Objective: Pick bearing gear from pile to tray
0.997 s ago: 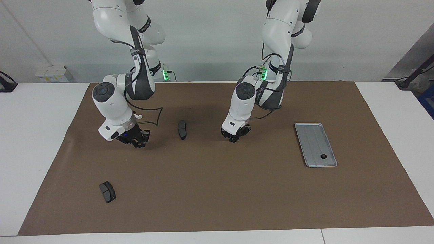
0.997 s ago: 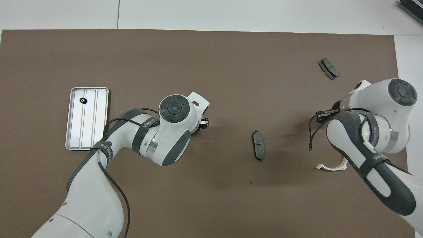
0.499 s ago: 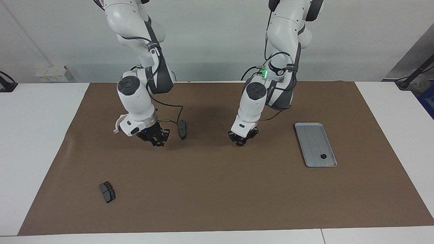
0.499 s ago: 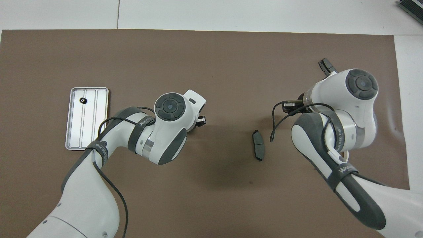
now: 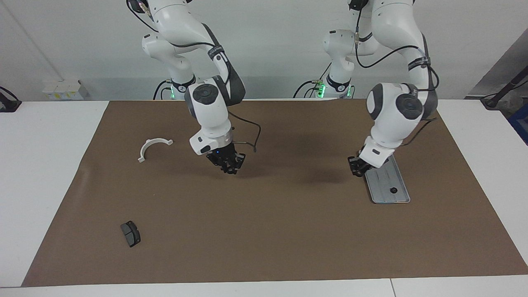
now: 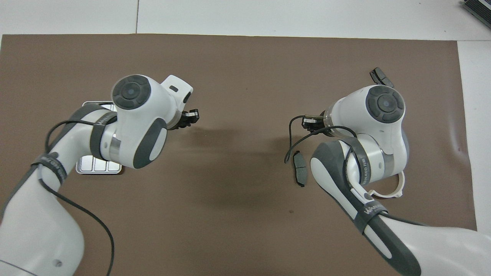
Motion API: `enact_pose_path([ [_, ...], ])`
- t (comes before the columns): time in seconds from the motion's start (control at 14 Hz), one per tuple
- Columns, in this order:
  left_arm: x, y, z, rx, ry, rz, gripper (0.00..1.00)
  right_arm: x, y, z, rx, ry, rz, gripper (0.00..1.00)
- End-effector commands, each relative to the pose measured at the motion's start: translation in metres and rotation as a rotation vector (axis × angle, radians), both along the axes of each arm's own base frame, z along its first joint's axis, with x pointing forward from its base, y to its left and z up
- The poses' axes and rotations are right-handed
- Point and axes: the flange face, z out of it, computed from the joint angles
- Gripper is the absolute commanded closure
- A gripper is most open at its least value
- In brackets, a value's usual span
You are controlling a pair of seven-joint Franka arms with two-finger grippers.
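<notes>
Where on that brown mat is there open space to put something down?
The widest bare stretch of mat runs from the brake pad farthest from the robots to the tray. The middle, between the right gripper and left gripper, is bare too. It is crowded around the right gripper, with the white bracket and a second brake pad.

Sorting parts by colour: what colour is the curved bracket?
White; the curved bracket shows best in the facing view, lying on the brown mat.
</notes>
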Motion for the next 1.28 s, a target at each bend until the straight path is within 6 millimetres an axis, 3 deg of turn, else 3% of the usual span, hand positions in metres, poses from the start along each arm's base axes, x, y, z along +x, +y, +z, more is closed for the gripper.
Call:
enact_pose_path([
  [0.0,-0.006,0.063,-0.008,-0.031,0.035,-0.132,1.00,-0.001,0.061,-0.013,0.039,-0.002,-0.063,1.00],
  [0.14,-0.007,0.104,-0.020,-0.044,0.044,-0.207,1.00,-0.004,0.100,-0.022,0.055,0.002,-0.088,0.98],
  [0.21,-0.006,0.114,-0.026,-0.048,0.046,-0.229,1.00,-0.006,0.115,-0.026,0.061,0.002,-0.087,0.97],
  [0.5,-0.011,0.118,-0.061,-0.049,0.049,-0.254,1.00,-0.028,0.151,-0.051,0.021,-0.011,-0.029,0.82],
  [0.57,-0.013,0.119,-0.067,-0.051,0.052,-0.268,0.89,-0.028,0.151,-0.052,0.010,-0.018,-0.026,0.75],
  [0.64,-0.014,0.119,-0.068,-0.050,0.048,-0.276,0.67,-0.028,0.150,-0.052,0.006,-0.019,-0.025,0.46],
  [0.71,-0.014,0.118,-0.068,-0.049,0.049,-0.278,0.53,-0.027,0.150,-0.051,0.006,-0.019,-0.024,0.13],
  [0.78,-0.014,0.119,-0.064,-0.050,0.048,-0.275,0.50,-0.024,0.145,-0.048,0.002,-0.022,-0.026,0.00],
  [0.93,-0.012,0.118,-0.058,-0.047,0.037,-0.272,0.40,-0.009,0.123,-0.038,-0.007,-0.040,-0.032,0.00],
  [1.07,-0.005,0.106,-0.045,-0.040,0.015,-0.257,0.37,0.004,0.082,-0.016,-0.022,-0.049,-0.016,0.00],
  [1.21,-0.002,0.075,-0.035,-0.036,0.015,-0.197,0.37,0.000,0.038,0.000,-0.057,-0.028,0.007,0.00],
])
